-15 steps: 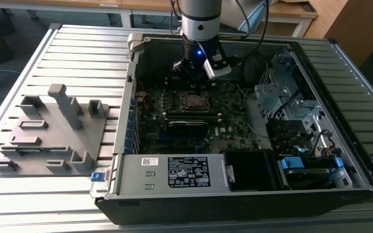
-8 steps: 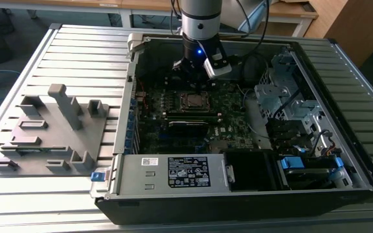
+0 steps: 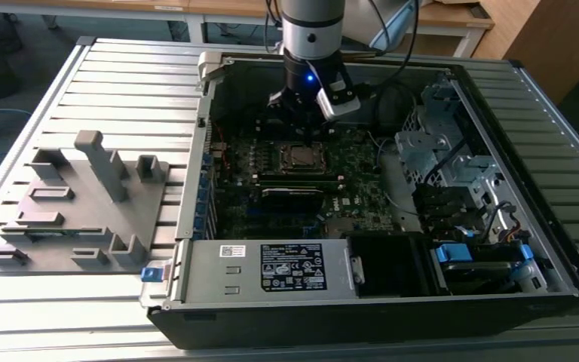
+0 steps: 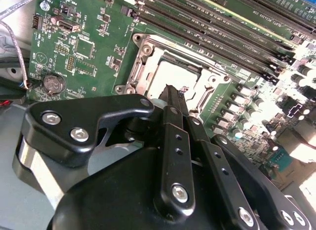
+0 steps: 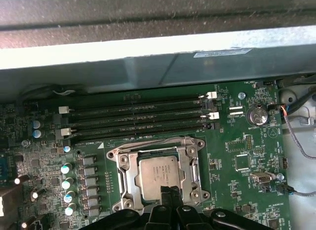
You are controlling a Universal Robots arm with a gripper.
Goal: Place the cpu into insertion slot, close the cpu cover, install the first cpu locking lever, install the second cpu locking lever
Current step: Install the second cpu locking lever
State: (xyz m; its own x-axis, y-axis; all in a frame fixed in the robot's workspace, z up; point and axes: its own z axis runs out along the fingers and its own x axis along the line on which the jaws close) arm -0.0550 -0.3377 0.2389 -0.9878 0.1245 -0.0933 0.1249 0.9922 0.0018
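Two wrist views are needed to read this properly: the gripper point(image 4: 173, 94) is seen with fingers pressed together, holding nothing, tips just over the cpu point(image 5: 160, 173) seated in the insertion slot point(image 5: 129, 160), cpu cover point(image 5: 193, 167) lying flat around it. Only in the exterior view is the open computer case point(image 3: 370, 309) on the slatted table point(image 3: 118, 75) shown.

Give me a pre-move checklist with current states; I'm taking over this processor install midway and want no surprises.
1. cpu lying flat, square to its frame: ok.
2. cpu cover down around the chip: ok.
3. Both locking levers latched: cannot tell.
4. gripper shut, tips at the cover's edge: ok.
5. memory slots apart from the fingers: ok.
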